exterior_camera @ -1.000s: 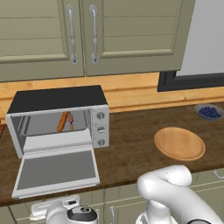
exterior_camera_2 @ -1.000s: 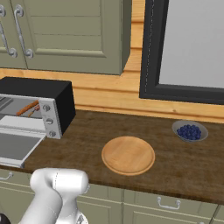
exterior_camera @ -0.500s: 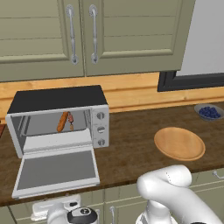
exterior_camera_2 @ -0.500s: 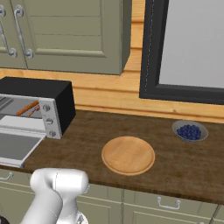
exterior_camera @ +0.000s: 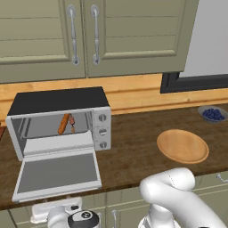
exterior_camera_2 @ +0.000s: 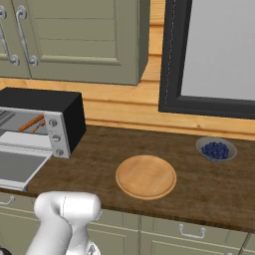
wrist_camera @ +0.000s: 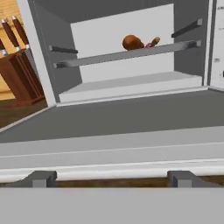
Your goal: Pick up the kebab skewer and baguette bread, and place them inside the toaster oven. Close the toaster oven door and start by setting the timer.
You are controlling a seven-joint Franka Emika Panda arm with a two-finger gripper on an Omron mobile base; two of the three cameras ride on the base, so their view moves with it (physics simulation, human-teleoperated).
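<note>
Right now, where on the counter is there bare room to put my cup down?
The widest bare stretch of the counter lies between the toaster oven and the round wooden plate. There is a smaller gap between that plate and the bowl of blueberries. It is crowded in front of the oven, where the open door lies flat.

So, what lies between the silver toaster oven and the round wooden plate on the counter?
Nothing lies there. In the left base view, only bare dark wooden counter separates the silver toaster oven from the round wooden plate; the right base view shows the same.
</note>
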